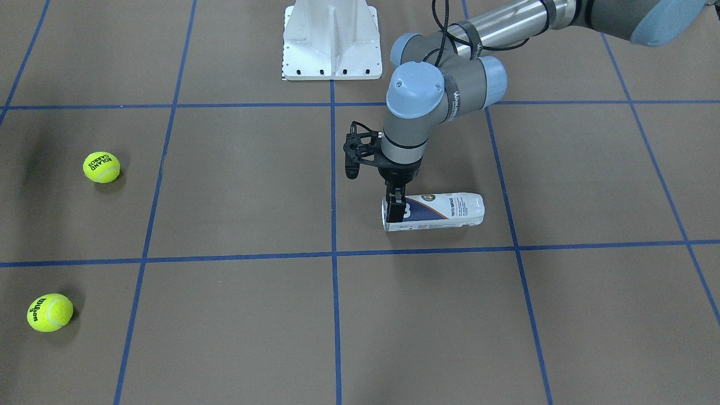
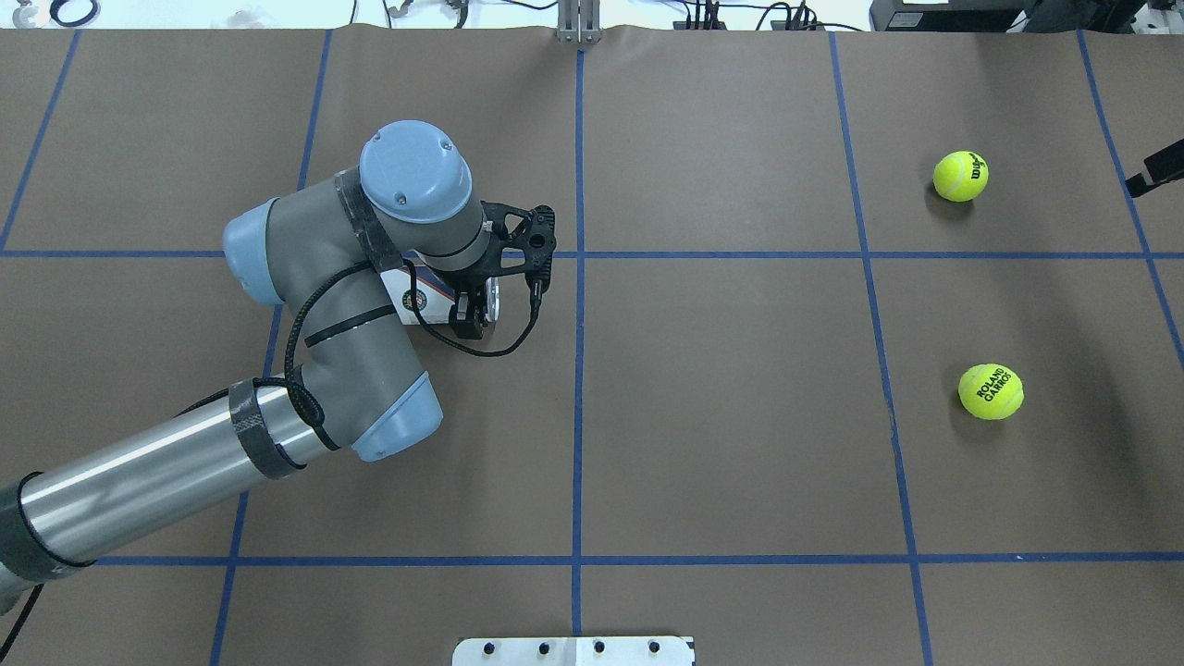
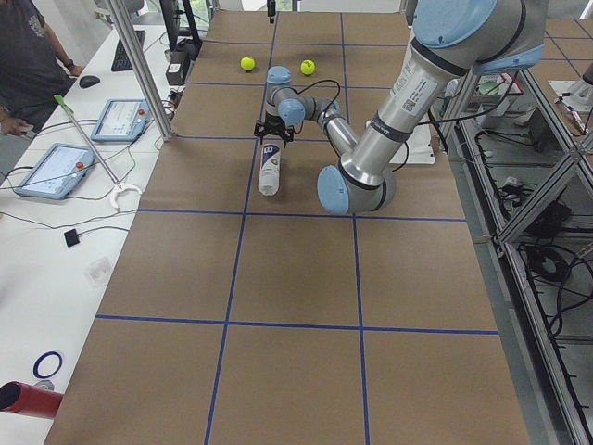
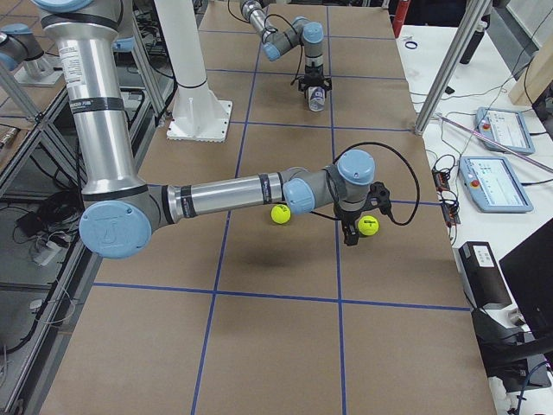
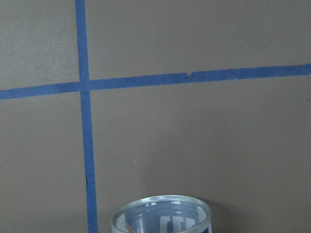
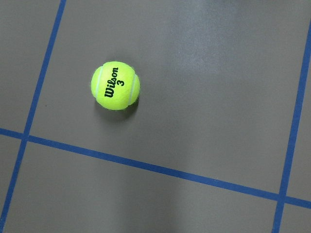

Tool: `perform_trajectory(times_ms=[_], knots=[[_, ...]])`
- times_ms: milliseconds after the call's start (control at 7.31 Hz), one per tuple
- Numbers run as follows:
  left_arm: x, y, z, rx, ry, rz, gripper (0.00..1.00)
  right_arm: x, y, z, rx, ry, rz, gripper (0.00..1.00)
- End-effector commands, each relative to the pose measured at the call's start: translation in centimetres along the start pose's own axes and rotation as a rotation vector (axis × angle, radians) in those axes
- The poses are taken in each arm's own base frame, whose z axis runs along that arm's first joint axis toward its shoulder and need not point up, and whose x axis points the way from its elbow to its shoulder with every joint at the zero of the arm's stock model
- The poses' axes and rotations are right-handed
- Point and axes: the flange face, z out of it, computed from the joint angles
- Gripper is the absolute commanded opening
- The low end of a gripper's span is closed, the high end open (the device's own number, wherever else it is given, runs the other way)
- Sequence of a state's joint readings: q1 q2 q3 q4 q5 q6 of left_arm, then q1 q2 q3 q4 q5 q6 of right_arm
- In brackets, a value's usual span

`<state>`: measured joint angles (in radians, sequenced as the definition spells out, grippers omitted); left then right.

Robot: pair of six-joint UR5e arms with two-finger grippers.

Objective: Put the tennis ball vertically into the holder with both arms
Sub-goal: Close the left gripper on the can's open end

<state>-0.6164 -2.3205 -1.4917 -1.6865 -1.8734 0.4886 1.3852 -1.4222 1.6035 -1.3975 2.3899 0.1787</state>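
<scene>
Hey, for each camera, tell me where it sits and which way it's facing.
Front-facing: across the table, facing the robot, steeply down; left gripper at the lying holder.
Overhead: behind the robot, looking forward and down; left arm over the holder.
Exterior left: table's left end, along it; left arm near.
Exterior right: opposite end; right arm near, right gripper by the Wilson ball.
Left wrist: down at the holder's rim; robot unseen.
Right wrist: down at the Wilson ball; robot unseen.
Shared: front-facing and overhead, the holder.

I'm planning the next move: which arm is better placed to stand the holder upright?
Left. Its fingers are at the lying holder's open end; the right arm is far off, near the Wilson ball.
</scene>
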Motion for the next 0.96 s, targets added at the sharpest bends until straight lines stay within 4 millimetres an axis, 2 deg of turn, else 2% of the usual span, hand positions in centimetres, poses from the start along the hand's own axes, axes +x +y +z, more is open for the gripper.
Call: perform_trajectory(times_ms=[0, 821], knots=[[-0.3, -0.1, 0.6, -0.013, -0.004, -0.004, 1.00, 0.0, 0.0, 0.1, -0.001, 0.000, -0.001, 1.00], [-0.8, -0.4, 2.8, -0.013, -0.010, -0.027, 1.00, -0.1, 0.0, 0.0, 0.000, -0.001, -0.003, 1.00]])
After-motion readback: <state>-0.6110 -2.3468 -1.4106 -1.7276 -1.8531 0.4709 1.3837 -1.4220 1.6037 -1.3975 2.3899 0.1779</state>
